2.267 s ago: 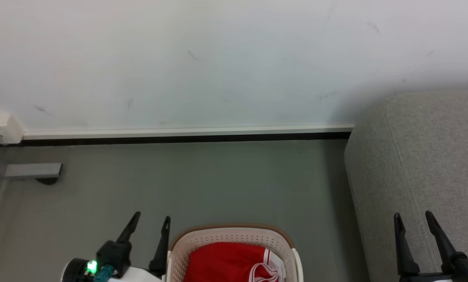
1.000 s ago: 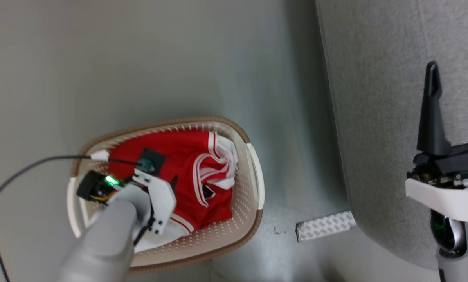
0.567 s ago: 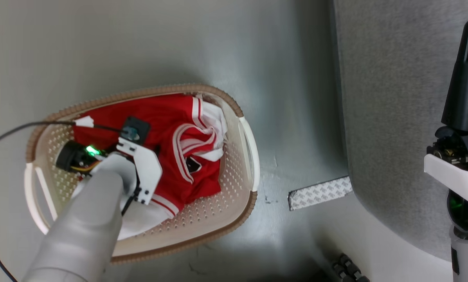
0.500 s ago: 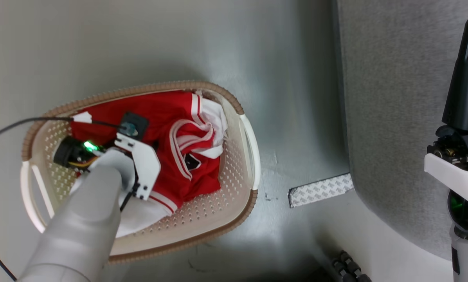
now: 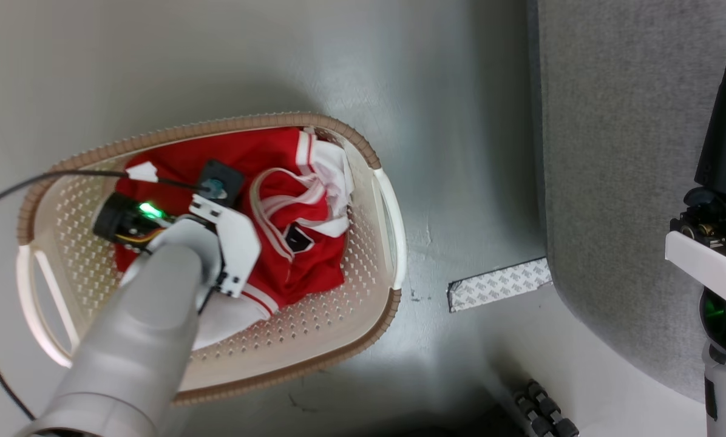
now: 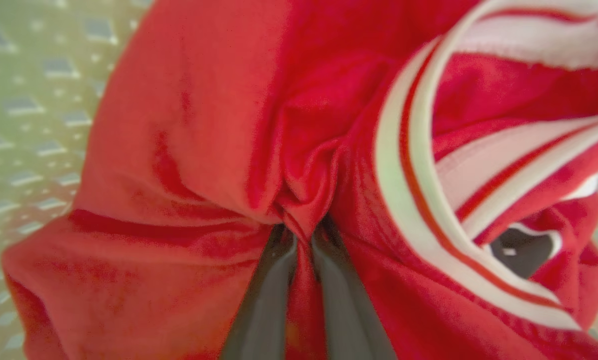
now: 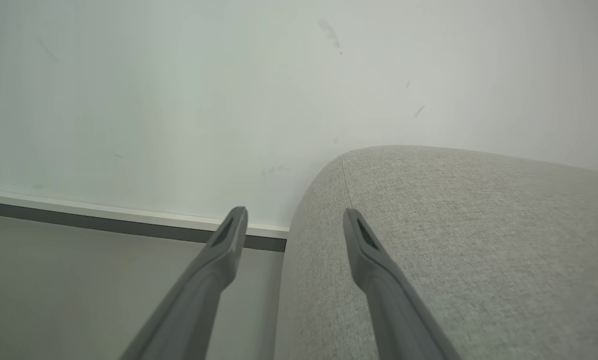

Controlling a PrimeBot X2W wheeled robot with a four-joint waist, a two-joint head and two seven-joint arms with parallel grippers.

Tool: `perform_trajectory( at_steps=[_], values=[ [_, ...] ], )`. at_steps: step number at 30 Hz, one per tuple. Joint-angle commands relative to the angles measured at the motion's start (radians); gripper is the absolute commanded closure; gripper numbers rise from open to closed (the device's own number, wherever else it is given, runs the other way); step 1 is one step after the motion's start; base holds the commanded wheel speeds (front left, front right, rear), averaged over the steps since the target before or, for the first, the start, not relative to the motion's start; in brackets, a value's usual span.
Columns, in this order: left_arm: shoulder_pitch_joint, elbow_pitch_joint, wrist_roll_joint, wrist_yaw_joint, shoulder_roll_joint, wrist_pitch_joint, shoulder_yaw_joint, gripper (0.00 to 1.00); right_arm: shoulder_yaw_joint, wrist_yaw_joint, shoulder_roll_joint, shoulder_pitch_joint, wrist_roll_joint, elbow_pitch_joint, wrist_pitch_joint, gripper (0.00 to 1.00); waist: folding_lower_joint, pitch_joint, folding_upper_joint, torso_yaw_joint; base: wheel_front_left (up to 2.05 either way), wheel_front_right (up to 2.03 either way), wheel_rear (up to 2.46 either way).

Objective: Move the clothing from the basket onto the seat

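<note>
The clothing (image 5: 278, 176), bright red with white striped trim and a small black label, lies bunched in the cream basket (image 5: 372, 161) on the floor. My left arm's wrist (image 5: 229, 243) reaches down into the basket and hides the fingers in the head view. In the left wrist view my left gripper (image 6: 301, 235) is shut on a fold of the red clothing (image 6: 204, 125). My right gripper (image 7: 294, 217) is open and holds nothing, hovering by the rounded end of the grey seat (image 7: 454, 225). That seat (image 5: 612, 152) stands to the right of the basket.
A strip of patterned tape (image 5: 499, 284) lies on the grey floor between basket and seat. A black cable (image 5: 41, 180) runs in from the left to my left wrist. A dark ridged part (image 5: 545, 416) shows at the bottom edge. Wall and skirting (image 7: 129, 217) lie beyond the seat.
My left gripper has gone from open to shut on a fold of the red cloth, and the fabric has gathered toward it. The head view has shifted slightly.
</note>
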Motion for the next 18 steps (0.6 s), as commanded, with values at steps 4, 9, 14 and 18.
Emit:
perform_trajectory(
  at_steps=[4,9,14,18],
  values=[
    [0.023,-0.006,-0.039,0.001,-0.035,-0.070,0.021,1.00,-0.013,-0.002,0.001,0.022,-0.005,0.026,0.001,0.00,-0.0001,-0.056,0.0000,0.019,0.00,0.00,0.00],
    [0.072,-0.016,-0.084,0.002,-0.070,-0.163,0.038,1.00,-0.040,-0.002,0.001,0.061,-0.019,0.064,0.001,0.00,-0.0001,-0.161,0.0000,0.056,0.00,0.00,0.00],
    [0.144,-0.034,-0.127,-0.006,-0.094,-0.228,0.037,1.00,-0.069,-0.002,0.001,0.117,-0.044,0.108,0.001,0.00,-0.0001,-0.288,0.0000,0.097,0.00,0.00,0.00],
    [0.203,-0.071,-0.154,-0.007,-0.101,-0.250,0.032,1.00,-0.093,-0.002,0.001,0.167,-0.057,0.136,0.001,0.00,-0.0001,-0.383,0.0000,0.129,0.00,0.00,0.00]
  ],
)
